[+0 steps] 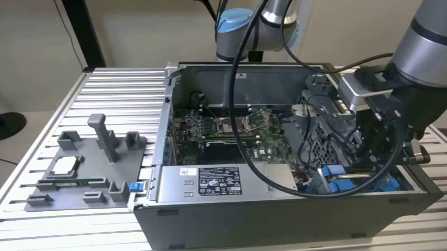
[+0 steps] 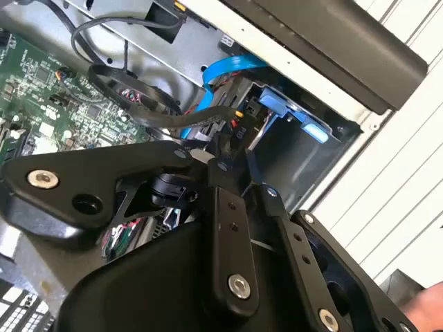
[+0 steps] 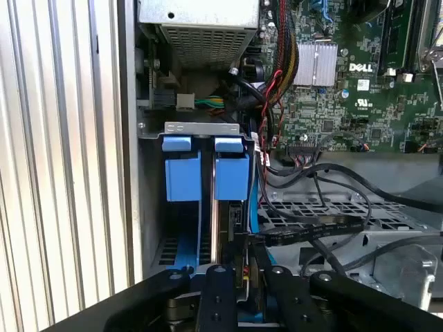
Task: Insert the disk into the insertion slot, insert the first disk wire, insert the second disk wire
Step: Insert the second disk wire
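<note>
The disk [image 3: 223,207] sits in the insertion slot [image 3: 181,238]; the lowered pincer [image 3: 242,266] is open.

An open computer case [image 1: 279,209] is seen on the ribbed metal counter [image 1: 119,94], with a green motherboard [image 1: 231,130] exposed inside and a labelled grey power-supply box [image 1: 216,183] along its near wall. A grey tray of fixtures [image 1: 84,172] is set just beside the case — toward the exterior view's left.
</note>
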Robot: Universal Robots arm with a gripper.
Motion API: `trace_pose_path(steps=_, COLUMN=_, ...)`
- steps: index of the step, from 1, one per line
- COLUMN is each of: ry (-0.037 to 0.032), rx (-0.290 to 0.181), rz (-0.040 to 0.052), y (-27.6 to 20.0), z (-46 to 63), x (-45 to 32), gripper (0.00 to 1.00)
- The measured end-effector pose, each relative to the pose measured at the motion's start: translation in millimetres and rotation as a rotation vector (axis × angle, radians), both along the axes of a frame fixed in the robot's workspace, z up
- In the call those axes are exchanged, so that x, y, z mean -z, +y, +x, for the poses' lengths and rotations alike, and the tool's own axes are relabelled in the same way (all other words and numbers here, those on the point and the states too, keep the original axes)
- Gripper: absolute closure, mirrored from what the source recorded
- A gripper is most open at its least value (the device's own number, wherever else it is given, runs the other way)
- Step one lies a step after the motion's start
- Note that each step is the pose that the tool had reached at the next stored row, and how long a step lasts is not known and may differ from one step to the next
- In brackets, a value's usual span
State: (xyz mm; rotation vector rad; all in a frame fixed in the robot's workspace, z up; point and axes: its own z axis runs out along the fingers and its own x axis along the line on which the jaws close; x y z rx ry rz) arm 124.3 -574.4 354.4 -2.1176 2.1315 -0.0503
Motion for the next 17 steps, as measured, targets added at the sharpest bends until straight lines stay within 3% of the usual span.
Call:
trace_pose_path(steps=9, ry=0.0000, rx=0.000, rz=-0.0002, y=0.0, z=0.0, x=-33.2, gripper=0.00)
trace_pose_path(steps=11, ry=0.0000, rx=0.000, rz=-0.0002, y=0.0, z=0.0, x=-36.5, gripper=0.00)
trace_pose_path(steps=17, ry=0.0000, rx=0.000, rz=-0.0002, y=0.0, z=0.0, x=-36.8, gripper=0.00)
